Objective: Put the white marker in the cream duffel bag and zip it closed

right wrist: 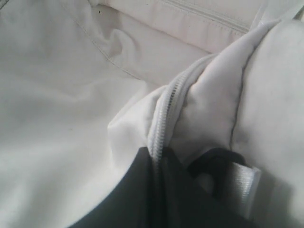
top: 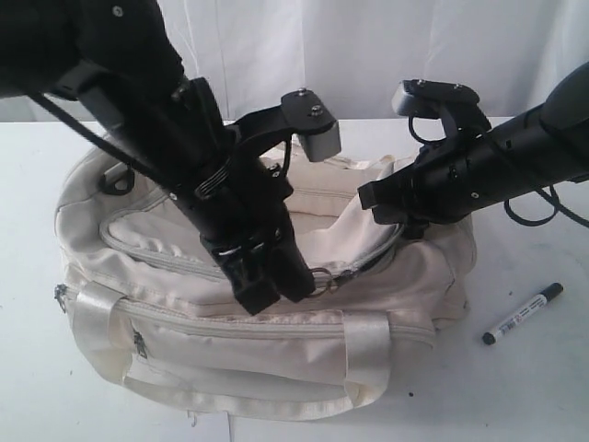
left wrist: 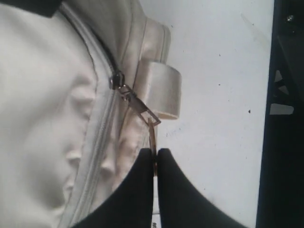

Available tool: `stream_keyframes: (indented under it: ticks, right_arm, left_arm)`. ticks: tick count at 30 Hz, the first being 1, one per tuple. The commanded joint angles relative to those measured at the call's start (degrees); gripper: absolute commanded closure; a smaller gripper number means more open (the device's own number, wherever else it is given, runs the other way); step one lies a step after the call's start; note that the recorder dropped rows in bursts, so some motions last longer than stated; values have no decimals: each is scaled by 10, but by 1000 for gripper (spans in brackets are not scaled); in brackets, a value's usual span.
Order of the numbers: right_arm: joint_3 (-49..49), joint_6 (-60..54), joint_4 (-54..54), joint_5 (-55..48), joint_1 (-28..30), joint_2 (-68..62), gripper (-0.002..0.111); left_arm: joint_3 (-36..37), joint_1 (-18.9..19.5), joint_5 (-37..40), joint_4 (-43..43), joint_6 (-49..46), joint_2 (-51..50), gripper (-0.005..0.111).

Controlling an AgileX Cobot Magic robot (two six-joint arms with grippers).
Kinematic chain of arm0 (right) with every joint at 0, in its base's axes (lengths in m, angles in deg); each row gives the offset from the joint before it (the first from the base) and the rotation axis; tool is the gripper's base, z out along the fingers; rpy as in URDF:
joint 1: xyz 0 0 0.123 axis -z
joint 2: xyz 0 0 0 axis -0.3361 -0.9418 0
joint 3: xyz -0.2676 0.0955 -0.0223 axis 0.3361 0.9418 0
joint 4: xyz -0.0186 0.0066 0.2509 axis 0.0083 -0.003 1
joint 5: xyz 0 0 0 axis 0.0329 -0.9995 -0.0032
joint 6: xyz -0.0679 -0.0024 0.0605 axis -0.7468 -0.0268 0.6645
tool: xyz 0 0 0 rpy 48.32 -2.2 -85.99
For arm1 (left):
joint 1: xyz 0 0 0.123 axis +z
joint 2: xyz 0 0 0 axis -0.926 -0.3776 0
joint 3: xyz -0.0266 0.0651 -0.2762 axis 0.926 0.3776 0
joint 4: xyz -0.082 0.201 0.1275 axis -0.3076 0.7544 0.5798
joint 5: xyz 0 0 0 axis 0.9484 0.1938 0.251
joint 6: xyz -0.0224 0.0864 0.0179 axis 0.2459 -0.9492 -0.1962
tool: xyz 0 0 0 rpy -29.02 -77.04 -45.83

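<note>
The cream duffel bag (top: pixel 166 267) lies on the white table with its top zipper partly open at the right half. My left gripper (top: pixel 276 287) is over the bag's middle, shut on the metal ring pull (left wrist: pixel 151 134) of the zipper slider (left wrist: pixel 117 80). My right gripper (top: pixel 388 208) is at the bag's right end, shut on the zipper edge (right wrist: pixel 164 111) of the opening, with the pale lining visible beside it. The white marker (top: pixel 523 314), dark capped, lies on the table to the right of the bag, outside it and away from both grippers.
A glossy webbing handle (top: pixel 363 345) hangs over the bag's front; another handle loop (left wrist: pixel 161 90) lies beside the pull. A black strap ring (right wrist: pixel 216 161) sits by the right fingers. A white curtain backs the table (top: pixel 515 396).
</note>
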State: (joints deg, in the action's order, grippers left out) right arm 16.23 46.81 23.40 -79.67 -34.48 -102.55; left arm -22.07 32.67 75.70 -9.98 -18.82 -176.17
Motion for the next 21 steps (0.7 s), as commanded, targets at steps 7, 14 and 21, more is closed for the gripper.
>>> stream_keyframes:
  ticks: [7,14,21]
  right_arm:
    - [-2,-2,0,18,1,10,106]
    - [-2,-2,0,17,1,10,106]
    - [-2,-2,0,15,1,10,106]
  left_arm:
    - [115,5,-7,97,89,80,107]
    - [154,47,-15,136,122,144,107]
    - [174,99,-11,160,148,203,107]
